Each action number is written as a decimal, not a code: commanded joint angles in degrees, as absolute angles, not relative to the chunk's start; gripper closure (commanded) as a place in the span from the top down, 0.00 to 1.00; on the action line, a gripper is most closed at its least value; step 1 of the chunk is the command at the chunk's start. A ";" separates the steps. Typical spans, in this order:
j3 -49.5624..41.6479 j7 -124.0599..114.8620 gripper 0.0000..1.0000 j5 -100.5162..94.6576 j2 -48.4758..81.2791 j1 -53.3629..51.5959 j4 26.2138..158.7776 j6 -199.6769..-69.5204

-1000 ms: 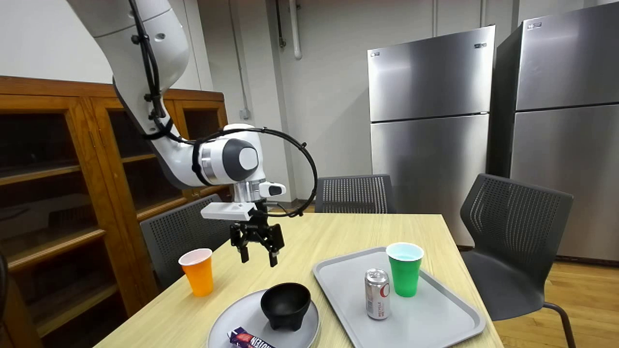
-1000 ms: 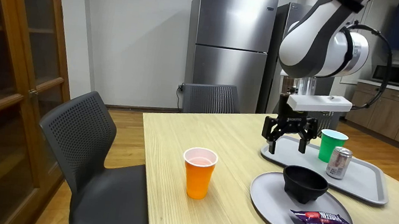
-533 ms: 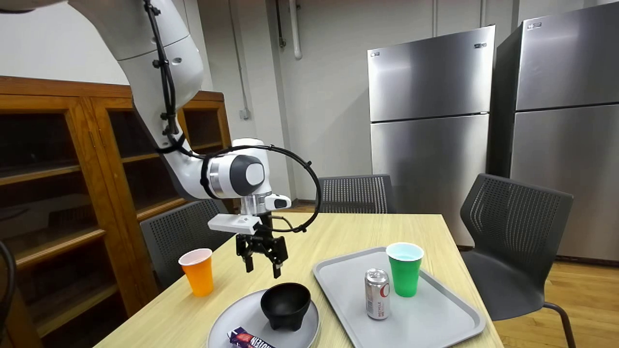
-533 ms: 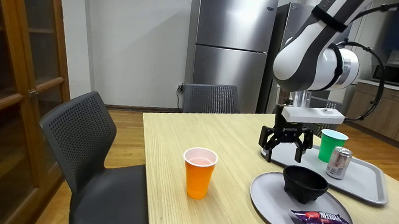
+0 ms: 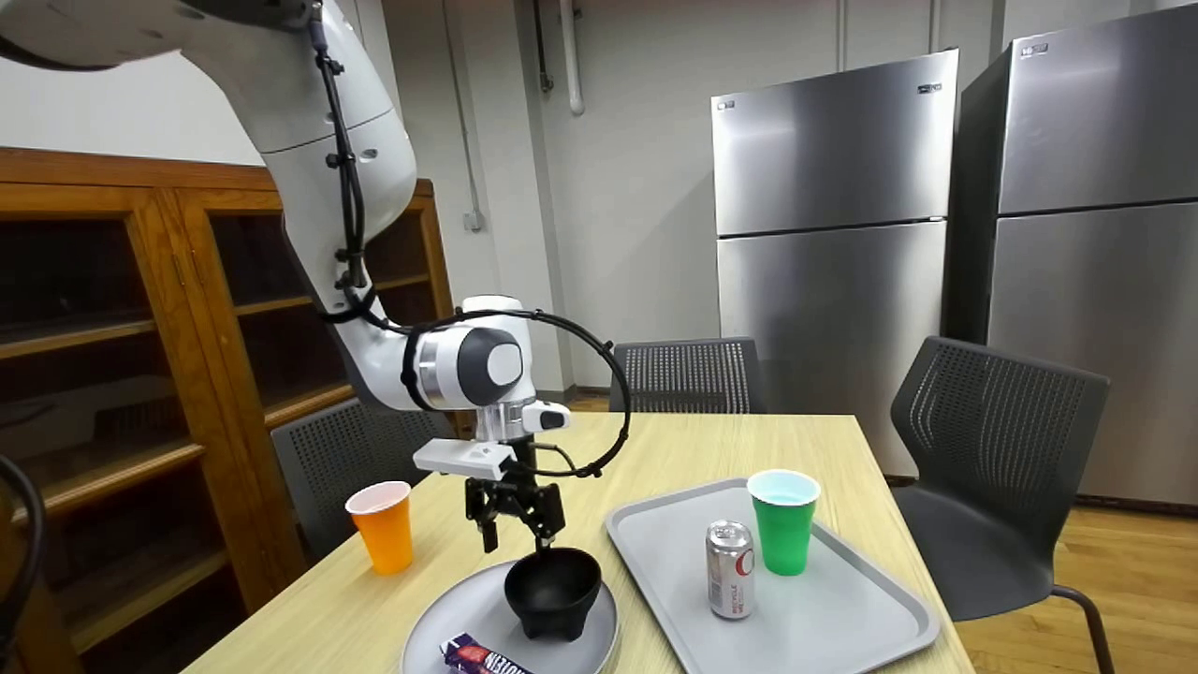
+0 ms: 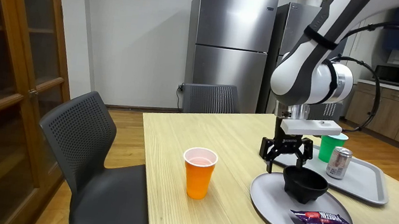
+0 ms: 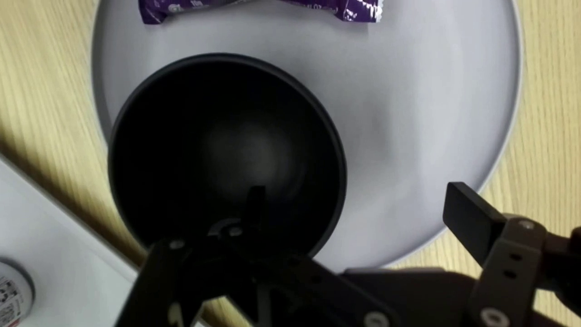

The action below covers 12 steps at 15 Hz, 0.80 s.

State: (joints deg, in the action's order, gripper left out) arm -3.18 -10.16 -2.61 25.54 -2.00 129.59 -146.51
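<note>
To the far left of the black two-fingered metal pincer [image 6: 284, 168] in an exterior view, an orange tapered plastic cup [image 6: 198, 179] with a white rim stands upright on the pale wood-grain table [image 6: 182, 132]. The pincer points downward, jaws spread wide, gripping nothing. Just below it and to its right, a black round footed bowl [image 6: 305, 188] rests upright on a grey flat circular plate [image 6: 268, 198]. In the wrist view, one fingertip [image 7: 256, 200] overlaps the bowl's opening and the opposite one appears outside the rim, over the plate's edge; contact with the rim cannot be confirmed. A purple foil-wrapped bar [image 6: 322, 220] lies on the plate, across the bowl from the pincer. Behind and to the right of the pincer, a grey rectangular tray [image 6: 368, 184] carries a green tapered plastic cup [image 6: 330, 147] and a silver cylindrical metal can [image 6: 339, 163], both upright. Judged by this arrangement, alignment at the bowl is well advanced; the grip is not yet made and no item is lifted.
</note>
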 commanded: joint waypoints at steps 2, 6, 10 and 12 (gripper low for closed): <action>-3.44 -9.83 1.00 -2.17 27.79 -1.78 128.01 -146.78; -3.72 -9.90 1.00 -2.25 28.65 -1.86 127.50 -146.54; -3.52 -9.48 0.66 -2.08 28.67 -1.73 127.52 -147.06; -3.61 -9.62 0.49 -2.20 28.80 -1.84 127.37 -147.11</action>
State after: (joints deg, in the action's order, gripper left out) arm -3.70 -10.16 -2.61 28.48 -2.00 128.16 -146.76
